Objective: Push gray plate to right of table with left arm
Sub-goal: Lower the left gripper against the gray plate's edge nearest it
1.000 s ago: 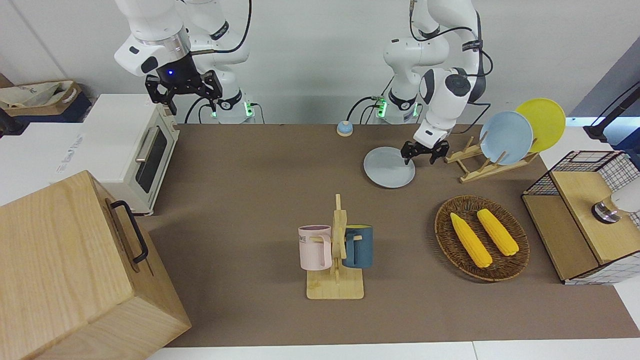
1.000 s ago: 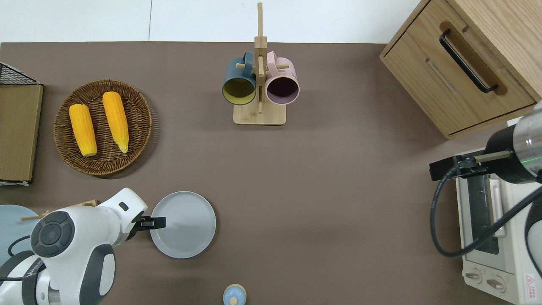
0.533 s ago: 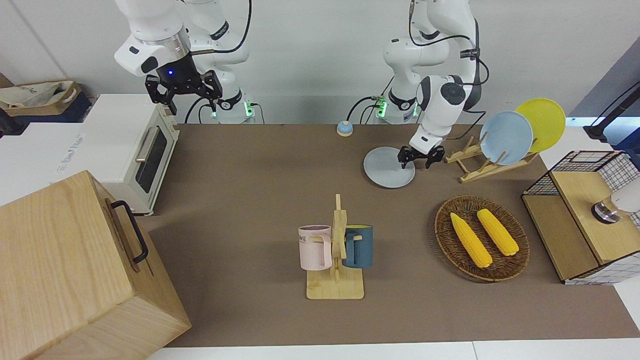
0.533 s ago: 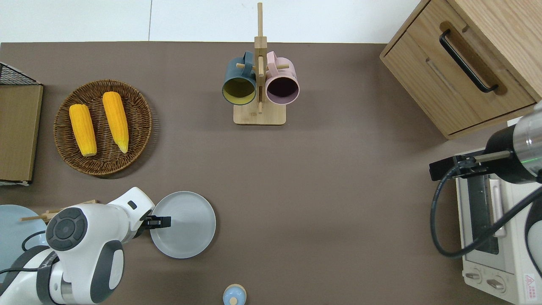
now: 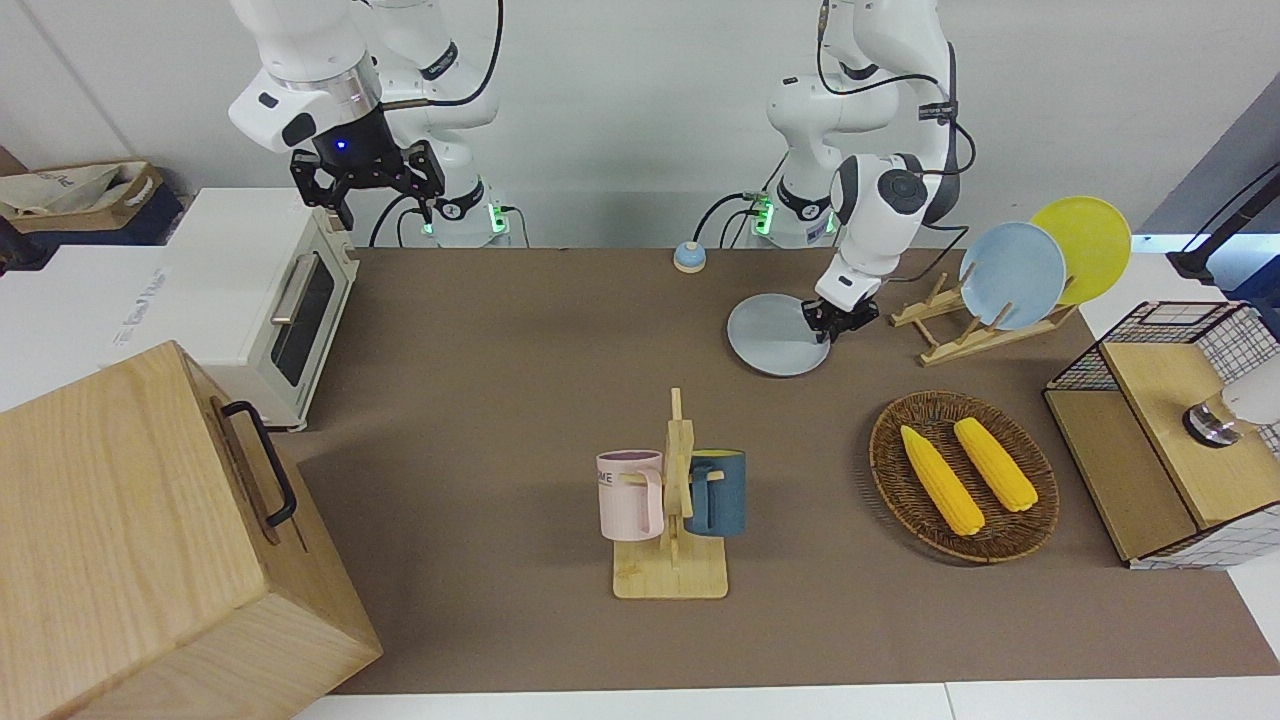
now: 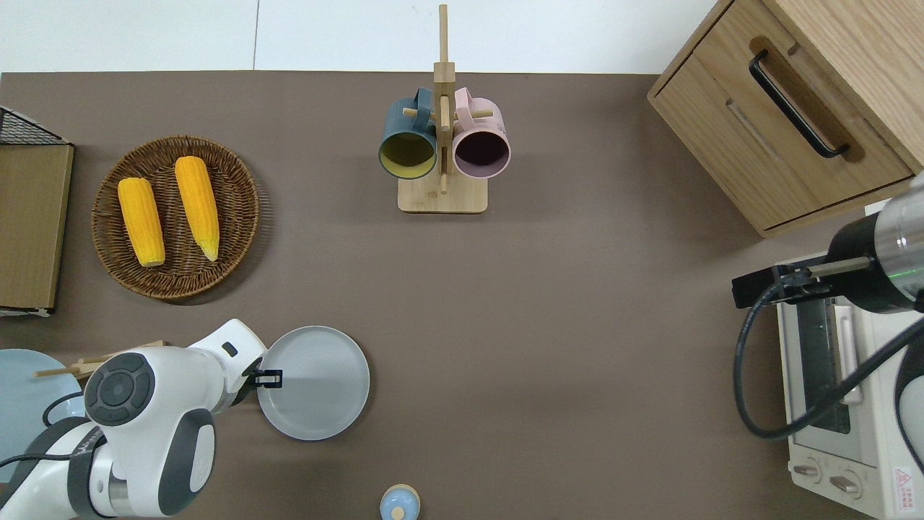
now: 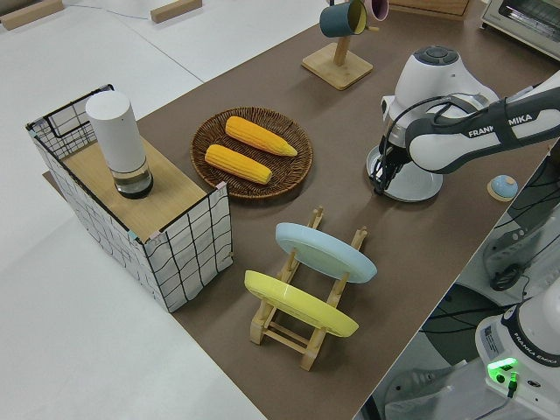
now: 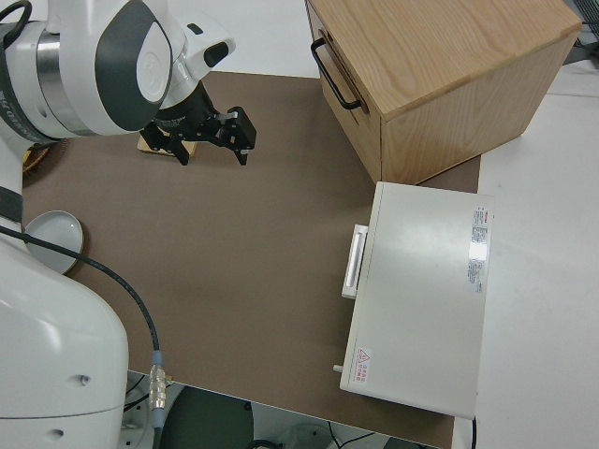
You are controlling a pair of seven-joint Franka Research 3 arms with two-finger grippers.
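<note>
The gray plate (image 5: 770,335) (image 6: 317,393) (image 7: 413,185) lies flat on the brown table (image 5: 520,330), near the robots' edge and toward the left arm's end. My left gripper (image 5: 828,325) (image 6: 267,377) (image 7: 381,179) hangs low at the plate's rim, on the side facing the left arm's end of the table. It is level with the rim and looks to be touching it. The white wrist hides part of the rim in the left side view. My right arm is parked, and its gripper (image 5: 367,180) (image 8: 208,140) stands open and holds nothing.
A wooden plate rack (image 5: 960,335) with a sky-blue plate (image 5: 1012,275) and a yellow plate (image 5: 1085,245) stands close to the left gripper. A basket of corn (image 6: 175,217), a mug rack (image 6: 442,155), a small bell (image 6: 399,502), a toaster oven (image 5: 290,300) and a wooden cabinet (image 6: 794,108) also stand on the table.
The left gripper has come down from over the plate and settled at its rim, the wrist turning as it went. The plate has barely shifted. The right arm has not moved.
</note>
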